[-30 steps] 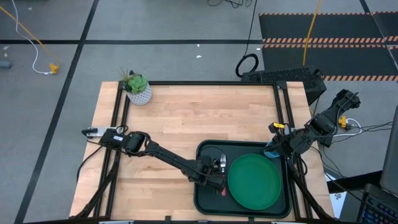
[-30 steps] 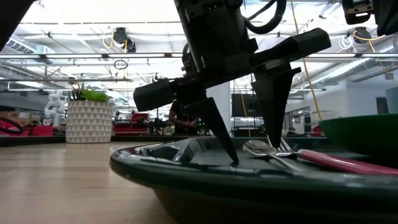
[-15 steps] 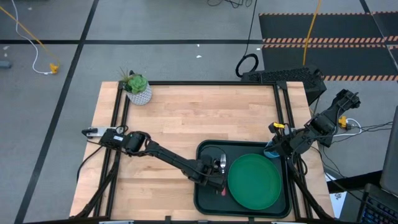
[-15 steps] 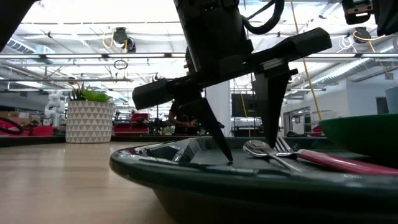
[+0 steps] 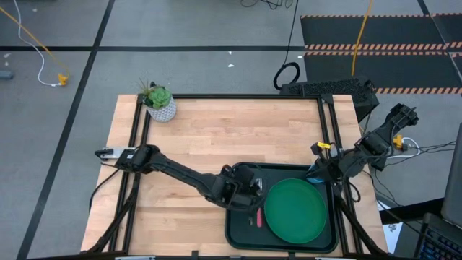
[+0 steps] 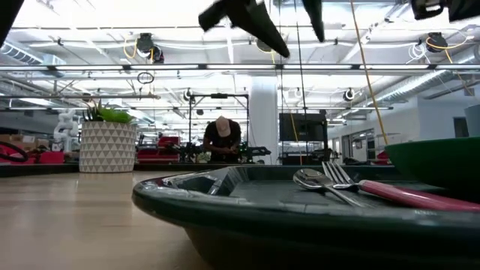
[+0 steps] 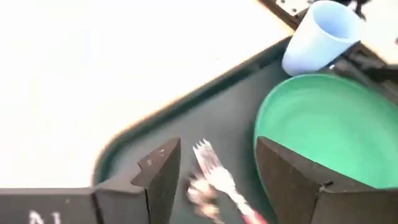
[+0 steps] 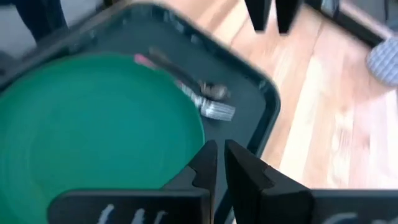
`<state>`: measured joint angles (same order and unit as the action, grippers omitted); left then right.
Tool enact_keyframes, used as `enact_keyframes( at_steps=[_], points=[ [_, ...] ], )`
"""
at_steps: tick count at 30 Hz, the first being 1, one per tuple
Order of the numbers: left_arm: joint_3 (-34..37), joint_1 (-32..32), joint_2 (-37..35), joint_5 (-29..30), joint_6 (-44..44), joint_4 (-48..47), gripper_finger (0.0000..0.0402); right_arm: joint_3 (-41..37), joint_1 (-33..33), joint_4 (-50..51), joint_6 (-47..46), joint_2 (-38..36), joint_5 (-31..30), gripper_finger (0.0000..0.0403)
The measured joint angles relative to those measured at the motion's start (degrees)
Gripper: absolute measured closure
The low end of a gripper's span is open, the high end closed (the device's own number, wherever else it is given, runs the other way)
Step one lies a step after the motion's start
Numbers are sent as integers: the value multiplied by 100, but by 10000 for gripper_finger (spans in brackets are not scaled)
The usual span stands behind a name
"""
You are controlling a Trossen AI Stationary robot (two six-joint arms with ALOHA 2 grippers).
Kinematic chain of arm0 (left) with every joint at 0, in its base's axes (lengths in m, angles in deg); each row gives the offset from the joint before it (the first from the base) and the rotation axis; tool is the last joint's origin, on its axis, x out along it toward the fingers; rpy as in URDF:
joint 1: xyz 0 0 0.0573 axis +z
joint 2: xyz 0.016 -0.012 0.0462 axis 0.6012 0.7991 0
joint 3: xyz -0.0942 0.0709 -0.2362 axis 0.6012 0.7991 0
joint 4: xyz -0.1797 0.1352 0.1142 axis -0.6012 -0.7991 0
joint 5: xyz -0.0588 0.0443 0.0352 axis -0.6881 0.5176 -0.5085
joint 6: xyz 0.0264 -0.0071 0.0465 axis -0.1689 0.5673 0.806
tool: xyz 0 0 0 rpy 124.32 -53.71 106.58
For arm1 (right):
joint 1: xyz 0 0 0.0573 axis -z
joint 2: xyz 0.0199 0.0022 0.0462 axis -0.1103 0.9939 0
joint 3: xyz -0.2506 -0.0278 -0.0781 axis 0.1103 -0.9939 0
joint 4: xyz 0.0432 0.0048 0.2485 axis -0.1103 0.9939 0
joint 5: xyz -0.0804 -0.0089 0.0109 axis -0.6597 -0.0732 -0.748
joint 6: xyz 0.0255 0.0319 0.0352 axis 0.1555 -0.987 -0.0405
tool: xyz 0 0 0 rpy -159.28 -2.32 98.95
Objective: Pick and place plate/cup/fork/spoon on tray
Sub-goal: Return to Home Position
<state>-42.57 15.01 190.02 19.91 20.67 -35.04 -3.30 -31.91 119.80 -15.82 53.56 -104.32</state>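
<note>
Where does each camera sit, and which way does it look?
High view: above the table, looking straight down; both arms show.
Low view: at tabletop height, looking level over the tray toward a distant person; left gripper hangs at top.
Left wrist view: on the left arm, looking past its open fingers at the fork.
Right wrist view: on the right arm, past the shut right gripper at the plate.
Both wrist views share plate and fork.
</note>
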Motion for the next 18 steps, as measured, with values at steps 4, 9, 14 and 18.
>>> enact_keyframes(
  at_steps=[4,9,14,18],
  points=[
    [9,22,-172,322,918,-544,190,0,-1,-557,-127,2,-17,381],
    [4,174,-371,509,1010,-1504,190,0,0,-1268,-143,15,-28,381],
    [7,207,-494,615,1158,-1984,190,0,0,-1511,-135,13,-47,381],
    [5,207,-570,563,1527,-2042,190,0,-2,-1482,-143,11,-177,381]
  ],
)
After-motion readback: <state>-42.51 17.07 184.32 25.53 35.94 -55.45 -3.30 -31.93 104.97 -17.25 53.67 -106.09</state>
